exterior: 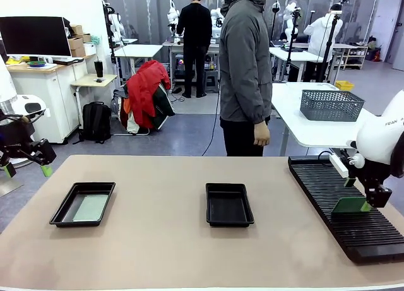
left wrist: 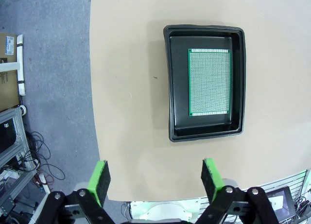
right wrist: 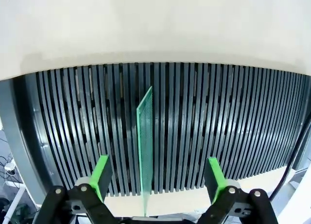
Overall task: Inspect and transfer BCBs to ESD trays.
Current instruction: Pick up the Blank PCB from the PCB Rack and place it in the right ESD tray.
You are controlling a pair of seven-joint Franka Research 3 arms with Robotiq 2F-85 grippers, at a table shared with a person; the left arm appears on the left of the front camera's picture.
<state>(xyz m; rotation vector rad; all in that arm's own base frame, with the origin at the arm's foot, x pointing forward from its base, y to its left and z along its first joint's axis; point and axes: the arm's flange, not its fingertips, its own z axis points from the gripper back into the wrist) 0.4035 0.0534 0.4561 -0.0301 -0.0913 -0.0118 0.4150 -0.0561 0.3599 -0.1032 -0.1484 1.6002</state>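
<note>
Two black ESD trays lie on the tan table. The left tray (exterior: 63,209) holds a pale green BCB (exterior: 91,207) flat on its floor; the middle tray (exterior: 229,223) has nothing in it. My left gripper (exterior: 27,170) hangs open off the table's left edge. In the left wrist view it (left wrist: 155,180) is high above that tray (left wrist: 177,83) and its dotted green BCB (left wrist: 209,81). Another green BCB (exterior: 350,206) stands on edge in the black slotted rack (exterior: 353,231). My right gripper (right wrist: 159,178) is open astride this BCB (right wrist: 145,136), with a gap on each side.
A person in a grey jacket stands at the far side of the table, one hand (exterior: 261,134) hanging down. A grey mesh basket (exterior: 331,105) sits on a white table behind. Open tan tabletop lies between the trays and the rack.
</note>
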